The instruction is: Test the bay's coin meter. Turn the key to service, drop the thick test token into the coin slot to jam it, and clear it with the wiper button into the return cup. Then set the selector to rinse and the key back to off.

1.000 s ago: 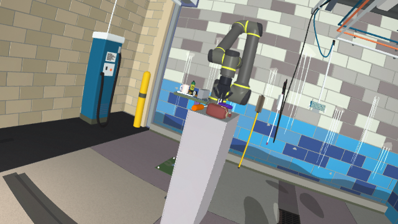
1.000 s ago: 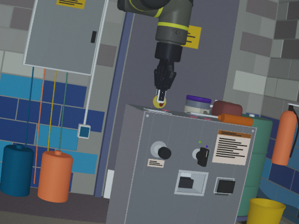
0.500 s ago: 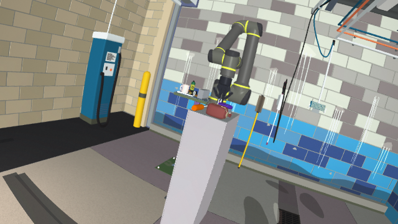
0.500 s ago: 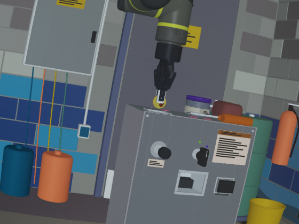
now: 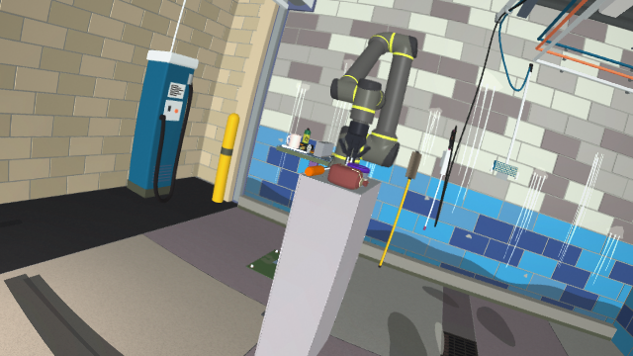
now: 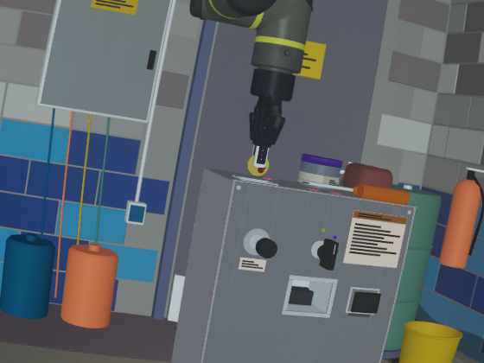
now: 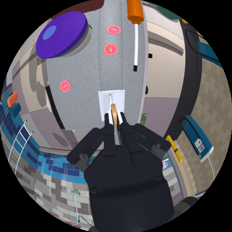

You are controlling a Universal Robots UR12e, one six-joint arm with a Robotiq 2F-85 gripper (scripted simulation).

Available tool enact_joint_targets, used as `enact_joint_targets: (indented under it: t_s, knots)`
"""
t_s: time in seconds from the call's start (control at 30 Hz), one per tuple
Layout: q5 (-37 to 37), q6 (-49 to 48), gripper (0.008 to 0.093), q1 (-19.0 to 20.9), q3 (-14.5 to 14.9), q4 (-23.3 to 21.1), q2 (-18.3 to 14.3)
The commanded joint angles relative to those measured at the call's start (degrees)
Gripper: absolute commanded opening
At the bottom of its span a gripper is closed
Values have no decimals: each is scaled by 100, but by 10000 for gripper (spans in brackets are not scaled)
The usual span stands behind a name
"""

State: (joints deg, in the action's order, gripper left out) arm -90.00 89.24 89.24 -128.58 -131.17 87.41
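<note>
The thick yellow test token (image 6: pixel 258 166) is half covered by the fingers that grip it; it stands on edge in my closed gripper (image 7: pixel 114 119), right above the white coin slot plate (image 7: pixel 111 102) on top of the meter cabinet. Three thin pink tokens (image 7: pixel 111 49) lie flat on the cabinet top farther along. On the front panel sit the round black selector knob (image 6: pixel 265 247), the black key (image 6: pixel 328 253), the return cup opening (image 6: pixel 309 296) and a square black button (image 6: pixel 365 302).
A purple-lidded jar (image 6: pixel 320 170), a dark red pouch (image 6: pixel 367 175) and an orange-handled screwdriver (image 6: pixel 380 194) crowd the cabinet top beyond the slot. A yellow bucket (image 6: pixel 431 341) and green drum stand on the floor to the right of the cabinet.
</note>
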Motion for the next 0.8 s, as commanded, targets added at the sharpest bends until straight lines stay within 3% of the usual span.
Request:
enact_joint_targets:
  t_s: [0.0,0.5,0.77]
  knots:
    - [0,0,130,0,5,-2,3]
    - [0,0,430,0,5,-2,2]
    - [0,0,430,0,4,-2,2]
